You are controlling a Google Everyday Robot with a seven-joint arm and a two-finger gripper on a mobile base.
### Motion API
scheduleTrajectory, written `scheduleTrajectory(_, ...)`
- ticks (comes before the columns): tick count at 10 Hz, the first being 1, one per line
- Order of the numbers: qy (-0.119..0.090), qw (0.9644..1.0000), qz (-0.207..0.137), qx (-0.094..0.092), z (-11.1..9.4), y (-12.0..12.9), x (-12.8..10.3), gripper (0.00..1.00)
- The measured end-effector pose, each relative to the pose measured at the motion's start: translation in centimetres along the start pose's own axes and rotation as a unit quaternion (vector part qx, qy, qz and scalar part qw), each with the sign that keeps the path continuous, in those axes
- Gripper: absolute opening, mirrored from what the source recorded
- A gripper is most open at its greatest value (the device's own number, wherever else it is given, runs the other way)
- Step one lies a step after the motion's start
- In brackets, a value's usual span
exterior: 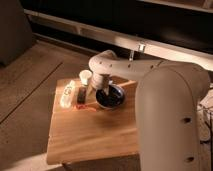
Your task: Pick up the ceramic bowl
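Note:
The ceramic bowl is small and round, dark and glossy inside, and sits on the wooden table at its far middle part. My gripper hangs down from the white arm's bent wrist and is at the bowl's left rim, partly covering it. The lower part of the gripper is pale against the bowl's inside.
A small white cup stands at the table's far edge, left of the wrist. A small dark block lies left of the bowl, and a white packet lies further left. My bulky forearm fills the right side. A dark shelf unit stands behind.

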Motion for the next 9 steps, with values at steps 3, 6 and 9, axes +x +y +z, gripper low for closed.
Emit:
scheduleTrajectory(3,0.017,0.9996,0.014,-0.017,2.6,0.8,-1.0,0.65)
scheduleTrajectory(6,0.048,0.9982,0.033,-0.011,5.0,-0.8,-0.6,0.65)
scheduleTrajectory(9,0.078,0.9961,0.041,-0.005,7.1,-1.3,-0.2,0.65)
